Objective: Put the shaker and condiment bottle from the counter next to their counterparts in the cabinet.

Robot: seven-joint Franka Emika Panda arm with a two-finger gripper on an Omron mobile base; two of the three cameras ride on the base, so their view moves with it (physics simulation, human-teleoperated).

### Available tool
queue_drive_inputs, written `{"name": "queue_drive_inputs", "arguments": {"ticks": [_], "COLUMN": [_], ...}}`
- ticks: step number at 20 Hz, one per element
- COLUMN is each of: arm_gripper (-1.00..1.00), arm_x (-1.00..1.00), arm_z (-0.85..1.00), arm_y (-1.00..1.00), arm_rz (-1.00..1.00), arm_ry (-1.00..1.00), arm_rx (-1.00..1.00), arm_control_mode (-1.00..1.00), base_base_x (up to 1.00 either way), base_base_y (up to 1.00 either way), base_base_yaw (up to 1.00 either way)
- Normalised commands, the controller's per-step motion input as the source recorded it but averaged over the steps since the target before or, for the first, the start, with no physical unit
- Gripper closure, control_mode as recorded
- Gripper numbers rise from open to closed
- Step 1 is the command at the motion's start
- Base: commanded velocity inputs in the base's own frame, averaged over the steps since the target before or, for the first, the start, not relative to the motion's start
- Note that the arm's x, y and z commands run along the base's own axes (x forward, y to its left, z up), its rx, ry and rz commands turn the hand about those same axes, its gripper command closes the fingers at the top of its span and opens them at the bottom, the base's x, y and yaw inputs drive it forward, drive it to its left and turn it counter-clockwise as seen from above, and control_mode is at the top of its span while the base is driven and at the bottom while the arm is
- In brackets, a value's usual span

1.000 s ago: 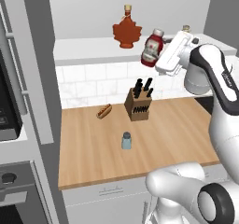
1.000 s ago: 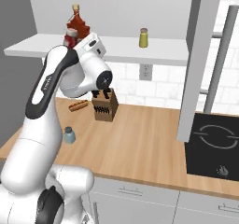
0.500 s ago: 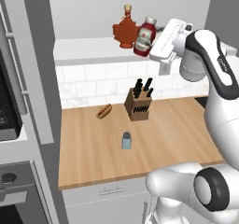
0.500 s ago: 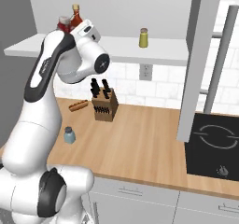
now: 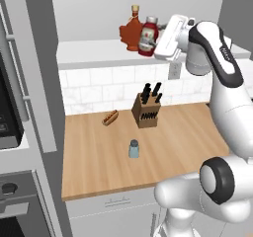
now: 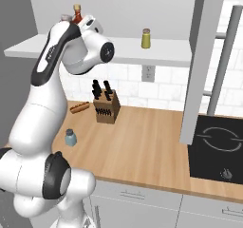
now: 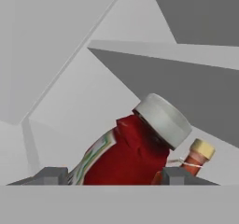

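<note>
Since the earlier frame the gripper (image 5: 154, 42) has carried the condiment bottle (image 5: 147, 36) up and across to the cabinet (image 5: 94, 53) shelf. Its fingers pinch the bottle's body, cap pointing up. Just beyond sits the maple-leaf bottle (image 5: 131, 31); the shaker (image 5: 133, 148) stands far below on the counter (image 5: 94, 167).

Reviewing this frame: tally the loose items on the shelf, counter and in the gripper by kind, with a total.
Bottles: 2 (red ketchup bottle in the gripper, maple-leaf bottle on the shelf)
Shakers: 2 (blue-grey shaker on the counter, yellowish shaker on the shelf)
Knife blocks: 1 (knife block)
Hot dogs: 1 (hot dog)
Total: 6
</note>
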Motion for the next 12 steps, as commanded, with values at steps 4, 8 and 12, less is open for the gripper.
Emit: {"name": "queue_drive_inputs", "arguments": {"ticks": [4, 8, 12], "arm_gripper": [1.0, 1.0, 1.0], "arm_x": [0.18, 0.0, 0.0], "arm_z": [0.05, 0.07, 0.0], "arm_y": [0.2, 0.2, 0.01], "arm_rz": [0.0, 0.0, -0.01], "arm_ry": [0.0, 0.0, 0.0], "arm_rx": [-0.09, -0.04, 0.0], "arm_control_mode": [-1.0, -1.0, -1.0], "base_base_x": [0.0, 0.0, 0.0], "base_base_y": [0.0, 0.0, 0.0], "base_base_yaw": [0.0, 0.0, 0.0]}}
